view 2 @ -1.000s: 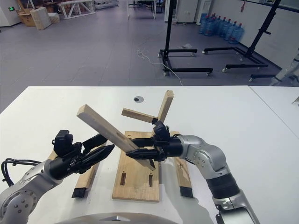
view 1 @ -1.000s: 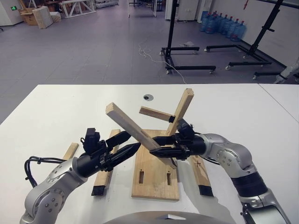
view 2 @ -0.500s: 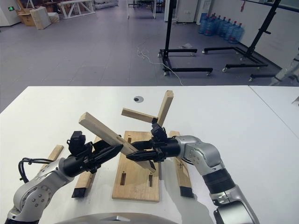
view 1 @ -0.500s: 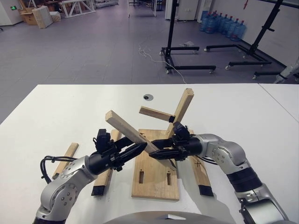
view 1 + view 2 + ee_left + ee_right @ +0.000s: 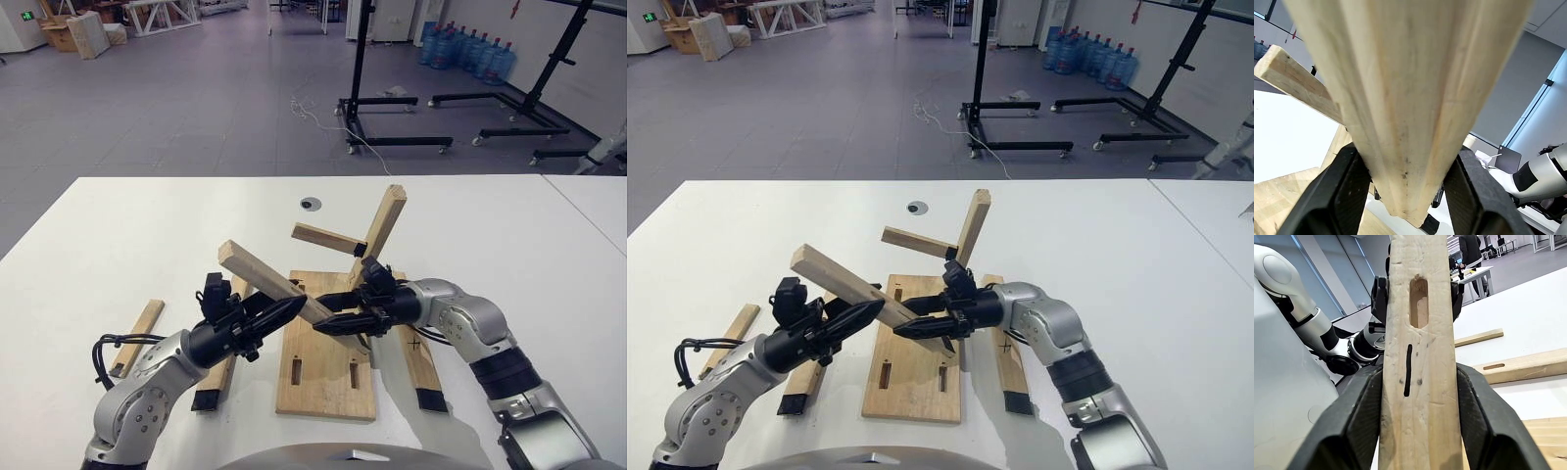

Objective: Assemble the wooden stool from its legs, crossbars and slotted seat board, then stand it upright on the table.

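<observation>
On the white table (image 5: 108, 235), a short pale wooden crossbar (image 5: 137, 331) lay flat at the lower left of the head view. Just beside it was a black-tipped wooden leg (image 5: 211, 384), partly hidden under the left arm. The left gripper (image 5: 292, 309) was clamped on a long pale wooden leg (image 5: 257, 273) held slanting above the flat, slotted wooden seat board (image 5: 328, 392) at bottom centre. Its wrist camera showed black fingers (image 5: 1334, 196) pressed against both sides of the timber. The right gripper (image 5: 325, 326) pinched the same leg lower down, over the board, its fingers (image 5: 1364, 416) tight on either flank below an oblong mortise (image 5: 1419, 301). Behind, a second leg (image 5: 384, 223) leaned up from the board's far edge with a crossbar (image 5: 321, 237) plugged into it; whether its foot sat in a slot could not be made out. Another black-tipped leg (image 5: 423, 370) lay just right of the board. The assembly looked under halfway: one joint made, one leg in hand, two legs and a bar unused, the stool not yet standing.
</observation>
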### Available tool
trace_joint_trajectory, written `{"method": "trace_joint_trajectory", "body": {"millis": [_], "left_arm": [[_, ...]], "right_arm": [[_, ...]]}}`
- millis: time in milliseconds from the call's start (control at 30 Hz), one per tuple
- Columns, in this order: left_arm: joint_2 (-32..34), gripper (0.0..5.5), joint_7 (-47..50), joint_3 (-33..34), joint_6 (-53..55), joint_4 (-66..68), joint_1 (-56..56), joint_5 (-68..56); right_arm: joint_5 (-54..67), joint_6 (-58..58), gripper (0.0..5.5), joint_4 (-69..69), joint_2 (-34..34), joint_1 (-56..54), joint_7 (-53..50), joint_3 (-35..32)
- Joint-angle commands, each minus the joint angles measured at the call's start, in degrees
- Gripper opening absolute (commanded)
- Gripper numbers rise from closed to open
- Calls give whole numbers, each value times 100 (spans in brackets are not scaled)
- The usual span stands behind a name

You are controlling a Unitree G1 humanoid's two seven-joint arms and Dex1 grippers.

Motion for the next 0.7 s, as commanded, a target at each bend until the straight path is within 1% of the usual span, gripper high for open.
{"method": "trace_joint_trajectory", "body": {"millis": [33,167,200,267,333,367,400,633,700], "left_arm": [[51,204,-98,85,-65,-120,40,-23],[62,204,-2,124,-29,-62,-43,-18],[62,240,63,115,30,-42,-75,-38],[74,261,84,119,94,-45,-107,-107],[83,296,66,158,135,-87,-109,-174],[101,299,32,167,153,-118,-101,-202],[115,299,10,170,167,-137,-96,-222],[96,209,98,254,199,-117,-209,-317],[119,207,134,265,224,-108,-219,-302]], "right_arm": [[5,6,201,46,-23,8,-166,-276],[114,28,201,-3,84,-7,-243,-414],[108,33,201,-44,90,6,-235,-408],[106,47,201,-111,105,35,-246,-406],[96,48,201,-142,110,48,-262,-411],[90,45,201,-140,108,47,-267,-419],[83,40,201,-128,104,41,-268,-427],[-7,-11,201,-67,94,45,-265,-385],[-25,-14,201,-53,84,41,-255,-364]]}}
